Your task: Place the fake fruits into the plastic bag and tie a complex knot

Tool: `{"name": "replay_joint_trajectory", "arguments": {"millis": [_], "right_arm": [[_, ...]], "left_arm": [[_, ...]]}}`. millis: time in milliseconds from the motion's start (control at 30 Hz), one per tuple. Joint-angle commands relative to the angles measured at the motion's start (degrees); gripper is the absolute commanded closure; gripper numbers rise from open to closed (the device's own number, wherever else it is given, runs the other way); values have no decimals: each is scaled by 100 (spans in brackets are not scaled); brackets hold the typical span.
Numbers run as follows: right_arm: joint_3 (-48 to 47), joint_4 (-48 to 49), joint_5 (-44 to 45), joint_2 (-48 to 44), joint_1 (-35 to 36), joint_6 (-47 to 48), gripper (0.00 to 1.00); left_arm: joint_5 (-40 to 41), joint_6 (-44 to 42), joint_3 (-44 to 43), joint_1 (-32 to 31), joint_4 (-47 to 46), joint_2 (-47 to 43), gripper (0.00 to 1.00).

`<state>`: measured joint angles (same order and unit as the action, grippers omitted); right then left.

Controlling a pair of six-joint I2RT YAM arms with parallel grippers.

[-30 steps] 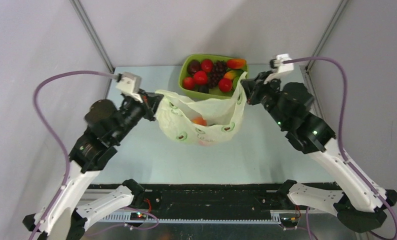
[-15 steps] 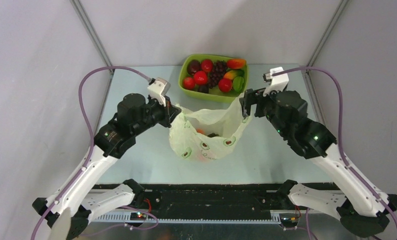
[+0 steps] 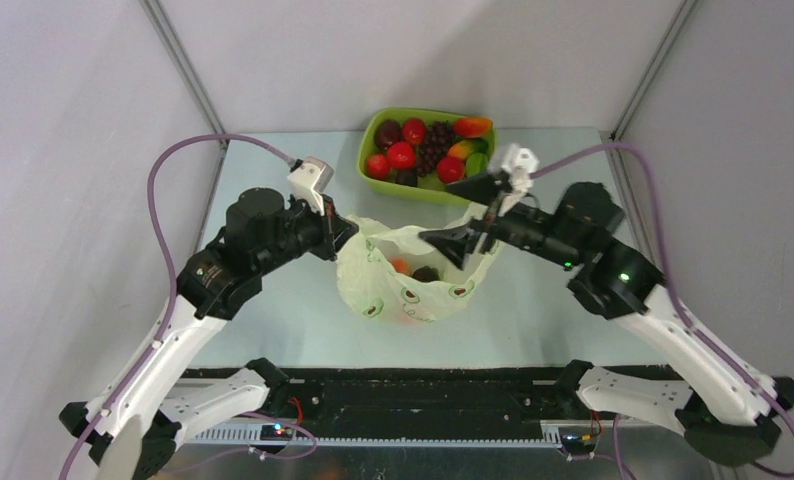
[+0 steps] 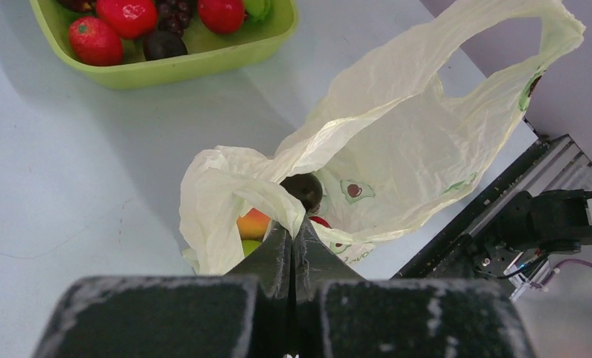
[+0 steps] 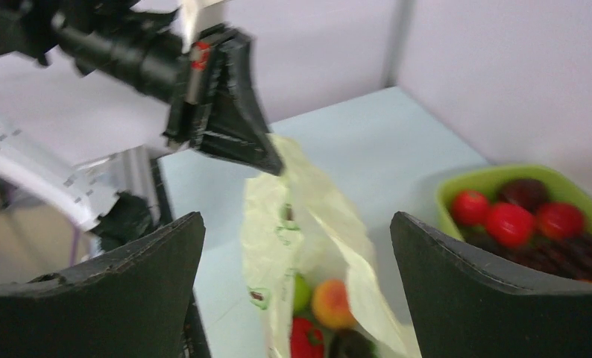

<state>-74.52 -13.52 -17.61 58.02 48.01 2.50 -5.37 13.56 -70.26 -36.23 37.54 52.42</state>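
Plastic bag [image 3: 413, 290] edge clenched in left jaws; right jaws released wide by its mouth, tray [image 3: 405, 191] behind.

plastic bag [image 4: 397, 142] 1 | tray [image 4: 203, 68] 1 | fruits [image 5: 330, 302] in bag 4

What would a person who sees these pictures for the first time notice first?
The pale green plastic bag sits in the middle of the table, mouth gaping, with fake fruits inside. The left gripper is shut on its left edge; the right gripper hangs wide open above its right side. Behind, a lime tray holds more fruit.
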Motion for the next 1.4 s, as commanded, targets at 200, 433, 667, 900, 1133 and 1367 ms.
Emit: {"name": "replay_joint_trajectory", "arguments": {"millis": [200,433,667,900,1133,1367], "right_arm": [[16,1878,-1991,1615,72,-201,1],[332,2966,-2219,2322,104,-496,1],[696,3852,-1953,2735,298,-449,1],[771,4285,-1888,3011,458,-898,35],[772,4089,-2257,3008,228,-1606,99],[871,3936,-2700,2783,35,-1988,100]], "left_arm": [[-146,100,-109,25,26,-329,100],[-295,186,-100,25,5,-393,100],[-350,223,-145,19,38,-462,100],[-450,328,-76,19,-136,-501,100],[-344,201,-43,26,-388,-798,57],[-729,-406,449,28,-1070,-1690,10]]}}
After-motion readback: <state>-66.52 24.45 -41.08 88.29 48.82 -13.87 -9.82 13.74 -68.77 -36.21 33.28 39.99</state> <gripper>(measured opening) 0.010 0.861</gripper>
